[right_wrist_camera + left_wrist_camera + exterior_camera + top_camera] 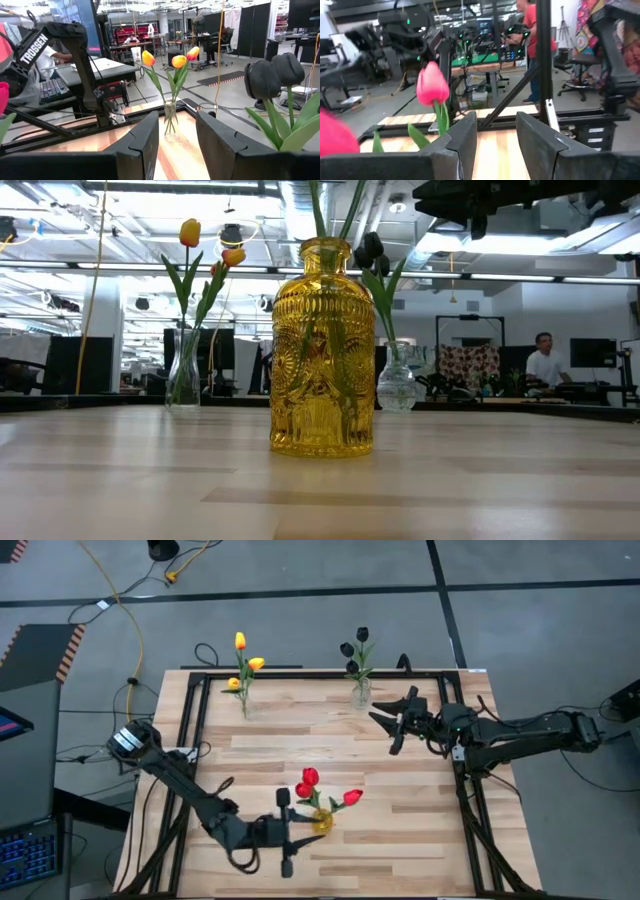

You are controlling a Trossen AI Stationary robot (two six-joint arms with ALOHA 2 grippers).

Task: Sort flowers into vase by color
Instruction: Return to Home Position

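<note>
Three red tulips [310,778] stand in an amber glass vase [322,821] near the table's near edge; the vase [322,350] stands large in the middle of the low view. Yellow-orange tulips [241,641] stand in a clear vase [246,706] at the far left. Black tulips [361,636] stand in a clear vase [360,693] at the far middle. My left gripper [287,832] is open, just left of the amber vase. A red tulip head [431,85] shows beside its fingers. My right gripper [399,722] is open, right of the black tulips [275,75], facing the yellow ones [172,61].
A black metal frame [190,730] runs along the table's left, far and right edges. Bare wood [300,740] lies between the three vases. Beyond the table are desks, chairs and people [545,365]; cables lie on the floor [120,610].
</note>
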